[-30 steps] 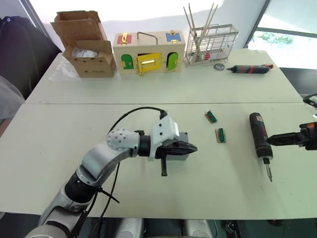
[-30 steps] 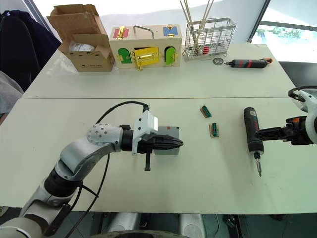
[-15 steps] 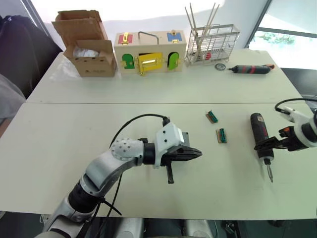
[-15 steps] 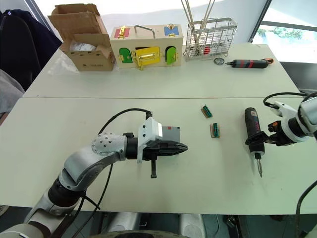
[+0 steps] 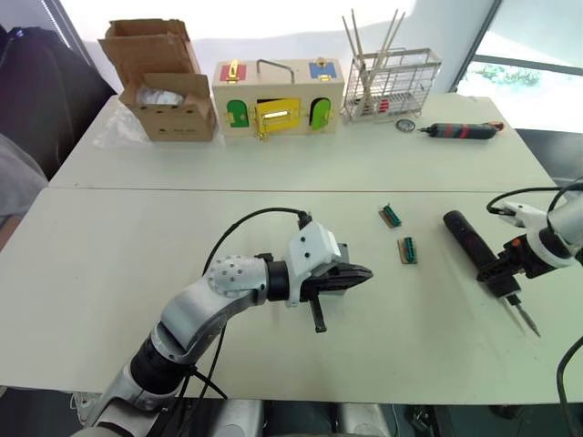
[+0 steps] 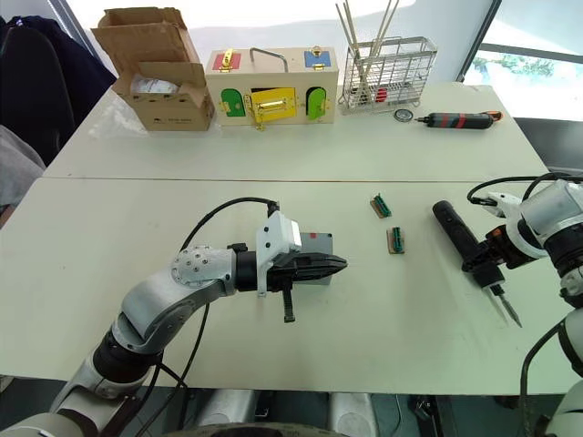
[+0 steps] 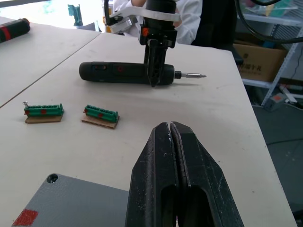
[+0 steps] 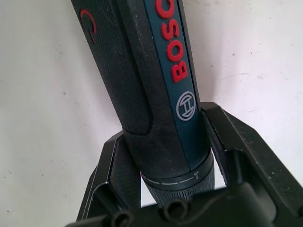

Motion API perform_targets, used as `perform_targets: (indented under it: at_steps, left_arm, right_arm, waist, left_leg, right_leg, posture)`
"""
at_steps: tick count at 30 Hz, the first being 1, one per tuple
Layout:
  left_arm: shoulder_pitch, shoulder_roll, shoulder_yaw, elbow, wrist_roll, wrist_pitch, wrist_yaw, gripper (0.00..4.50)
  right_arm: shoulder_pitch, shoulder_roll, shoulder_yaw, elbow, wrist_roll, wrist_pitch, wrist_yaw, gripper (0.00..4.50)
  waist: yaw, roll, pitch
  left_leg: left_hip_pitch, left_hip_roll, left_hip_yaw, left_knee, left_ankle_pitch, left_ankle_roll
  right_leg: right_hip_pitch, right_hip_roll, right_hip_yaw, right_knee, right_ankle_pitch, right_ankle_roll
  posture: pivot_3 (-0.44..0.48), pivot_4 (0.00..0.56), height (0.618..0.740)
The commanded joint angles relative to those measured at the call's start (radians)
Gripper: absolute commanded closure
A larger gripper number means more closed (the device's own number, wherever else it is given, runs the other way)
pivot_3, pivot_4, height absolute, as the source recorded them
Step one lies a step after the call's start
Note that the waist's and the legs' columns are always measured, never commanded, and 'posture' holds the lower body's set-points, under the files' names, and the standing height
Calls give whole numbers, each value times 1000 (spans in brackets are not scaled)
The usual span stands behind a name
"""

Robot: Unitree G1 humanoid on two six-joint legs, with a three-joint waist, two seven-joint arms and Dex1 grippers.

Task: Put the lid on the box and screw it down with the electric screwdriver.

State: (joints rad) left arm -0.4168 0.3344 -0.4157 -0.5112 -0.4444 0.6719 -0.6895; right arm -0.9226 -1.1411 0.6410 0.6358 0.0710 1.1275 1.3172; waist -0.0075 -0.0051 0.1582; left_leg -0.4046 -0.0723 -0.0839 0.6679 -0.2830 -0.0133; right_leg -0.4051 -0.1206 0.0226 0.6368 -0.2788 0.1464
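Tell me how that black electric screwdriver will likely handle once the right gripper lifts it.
The electric screwdriver looks rigid, so it should not flex. Its body is round, so it could roll if let go on the table. The right gripper is shut on it near the bit end, leaving the long handle sticking out, so it may droop or twist in the fingers.

Between box (image 6: pixel 311 246) and electric screwdriver (image 6: pixel 460 239): open counter (image 6: pixel 401 319), broken by two green terminal blocks (image 6: pixel 394 238) lying near each other.
Box: crowded by the left claw (image 6: pixel 339 265).
Front counter strip: left open.
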Motion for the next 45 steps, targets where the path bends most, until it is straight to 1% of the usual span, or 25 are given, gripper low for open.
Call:
perform_targets:
  at_steps: [1,4,5,6,7,8,10,11,12,13,14,15,16,17,19,21,25,27,30,32,34,36,40,45]
  left_arm:
    - [-5,-4,19,-11,2,-13,3,4500]
    - [-4,12,40,-5,-5,-14,-6,4500]
    - [-8,20,56,0,-13,-12,-12,4500]
    - [-12,26,72,5,-21,-9,-18,4500]
    - [-13,34,89,10,-30,-8,-24,4500]
    - [-19,34,112,20,-42,-3,-26,4500]
    - [-22,25,181,51,-83,1,-19,4500]
    - [-30,-1,239,97,-116,1,1,4500]
    - [-37,0,268,144,-114,-12,2,4500]
    - [-40,6,288,175,-111,-20,-3,4500]
    - [-49,9,300,198,-112,-19,-10,4500]
    - [-52,18,307,208,-113,-17,-22,4500]
    - [-58,28,305,209,-116,-8,-35,4500]
    - [-63,38,300,208,-116,-1,-46,4500]
    - [-69,57,293,202,-115,11,-64,4500]
    - [-69,76,297,197,-122,19,-78,4500]
    - [-79,91,281,163,-109,49,-59,4500]
    - [-75,92,267,147,-97,50,-48,4500]
    - [-62,71,239,152,-85,44,-37,4500]
    - [-56,68,221,159,-76,38,-44,4500]
    - [-55,74,210,161,-68,35,-50,4500]
    - [-51,81,204,169,-63,37,-59,4500]
    - [-19,93,156,208,12,-29,-68,4500]
    - [23,85,146,215,25,-53,-80,4500]
  right_arm:
    - [1,28,-5,73,-67,-42,-16,2752]
    - [-93,82,-126,176,-59,-60,-97,2752]
    - [-163,106,-210,227,-34,-63,-158,2752]
    - [-222,124,-283,265,-10,-57,-205,2752]
    - [-263,135,-343,284,8,-56,-244,2752]
    - [-290,135,-416,276,32,-96,-291,2752]
    - [-290,138,-585,190,103,-142,-372,2752]
    - [-216,176,-769,43,175,-183,-454,2752]
    - [-94,279,-985,-190,249,-228,-550,2752]
    - [-1,365,-1132,-371,300,-254,-627,2752]
    - [89,486,-1254,-564,349,-332,-712,2752]
    - [142,572,-1306,-688,376,-379,-771,2752]
    - [194,662,-1326,-793,388,-438,-833,2752]
    - [236,727,-1330,-871,393,-480,-878,2752]
    - [286,815,-1315,-970,418,-510,-951,2752]
    - [311,872,-1293,-1034,449,-516,-1010,2752]
    - [466,986,-1176,-1245,655,-477,-972,2752]
    - [543,965,-1125,-1316,717,-432,-964,2752]
    - [666,838,-1043,-1371,724,-398,-872,2752]
    - [701,799,-1024,-1370,733,-417,-860,2752]
    - [714,788,-1014,-1367,748,-432,-866,2752]
    - [724,793,-983,-1356,723,-455,-870,2752]
    - [764,828,-911,-1329,659,-528,-883,2752]
    - [791,847,-881,-1315,647,-574,-901,2752]
  waist:
    - [0,-2,-1]
    - [-6,-5,-2]
    - [-11,-4,-1]
    - [-13,-2,0]
    - [-14,5,3]
    - [-12,9,3]
    - [-3,11,3]
    - [0,11,3]
    - [4,9,3]
    - [4,6,2]
    - [2,6,2]
    - [3,6,2]
    - [7,7,3]
    - [14,7,3]
    - [20,7,3]
    - [19,8,3]
    - [11,8,3]
    - [-3,8,3]
    - [-6,8,2]
    - [-6,8,3]
    - [-6,8,3]
    - [-6,8,3]
    - [-6,8,3]
    - [-3,8,3]
  left_leg:
    - [0,0,0,0,0,0]
    - [2,0,0,0,0,0]
    - [2,0,1,0,0,0]
    - [3,0,2,0,0,0]
    - [2,0,4,0,0,0]
    - [0,0,6,0,0,0]
    - [-5,0,6,-3,1,-2]
    - [-7,1,6,-5,2,-3]
    - [-10,1,4,-5,3,-5]
    - [-11,2,1,-4,3,-6]
    - [-12,3,0,-3,4,-6]
    - [-12,3,0,-4,4,-6]
    - [-12,2,-2,-5,5,-9]
    - [-14,3,-3,-5,5,-9]
    - [-17,0,-2,0,5,-8]
    - [-17,-4,1,3,7,-5]
    - [-15,-2,0,4,7,-4]
    - [-12,0,1,-2,8,-5]
    - [-12,-1,0,-4,8,-5]
    - [-12,-1,1,-3,7,-4]
    - [-12,-1,1,-2,7,-4]
    - [-11,-1,2,-2,7,-4]
    - [-10,0,1,-3,7,-4]
    - [-10,0,1,-4,7,-4]
  right_leg:
    - [1,0,0,-1,0,0]
    - [3,0,0,-2,1,-1]
    - [4,0,0,-4,2,-1]
    - [4,0,2,-5,4,-2]
    - [2,-1,3,-5,4,-1]
    - [-2,-1,4,-4,4,-1]
    - [-11,-1,4,-1,4,0]
    - [-15,0,3,0,4,0]
    - [-19,0,1,2,4,0]
    - [-22,1,-1,6,4,-1]
    - [-23,1,-4,11,4,-1]
    - [-24,2,-4,12,4,-1]
    - [-24,1,-5,13,3,-2]
    - [-25,1,-5,14,3,-2]
    - [-25,-1,-4,14,4,-1]
    - [-23,-4,0,13,5,0]
    - [-22,-2,1,14,6,1]
    - [-23,-1,1,14,6,1]
    - [-23,-1,1,14,6,1]
    - [-21,-1,1,13,6,1]
    - [-21,-1,1,12,6,1]
    - [-21,0,1,13,6,1]
    - [-21,0,1,13,6,1]
    - [-21,0,1,13,6,1]
  posture:
    - [0,150,731]
    - [0,150,731]
    - [0,150,731]
    - [0,150,731]
    - [0,150,731]
    - [0,150,731]
    - [0,150,731]
    - [0,150,731]
    - [0,150,731]
    - [0,150,731]
    - [0,150,731]
    - [0,150,731]
    - [0,150,731]
    - [0,150,731]
    - [0,150,731]
    - [0,150,731]
    - [0,150,731]
    - [0,150,731]
    - [0,150,731]
    - [0,150,731]
    - [0,150,731]
    - [0,150,731]
    - [0,150,731]
    - [0,150,731]
